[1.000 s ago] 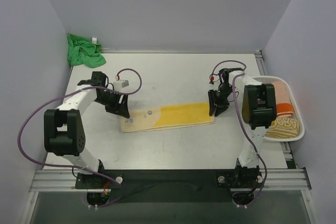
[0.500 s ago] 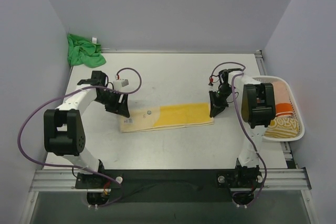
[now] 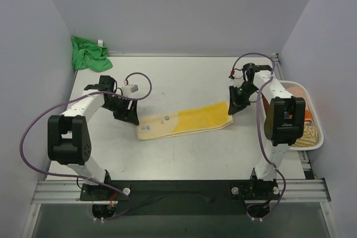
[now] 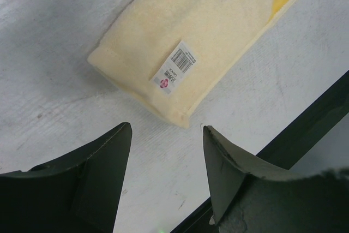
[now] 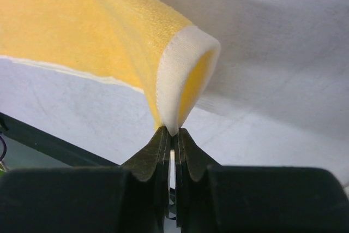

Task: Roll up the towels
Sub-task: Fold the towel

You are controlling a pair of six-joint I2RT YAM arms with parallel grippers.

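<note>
Left gripper point(image 4: 167, 129) spread; right gripper point(image 5: 172, 132) clamped

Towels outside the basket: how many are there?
2: the yellow towel mid-table, held by the right gripper; the green towel bunched far-left. The basket may hide more.

1. The table point(image 3: 184, 79) has a pale grey-white top, scuffed and faintly marked.
2. A yellow towel point(image 3: 187, 122), folded into a long strip, lies slanted near the middle. Its left end is cream and carries a barcode sticker point(image 4: 175, 68). Its right end curls up off the surface.
3. A green towel point(image 3: 88, 52) lies crumpled well behind and left of the yellow towel, in the corner.
4. A white basket point(image 3: 304, 146) stands right of the yellow towel at the table's edge. I cannot tell whether it rests on the top.
</note>
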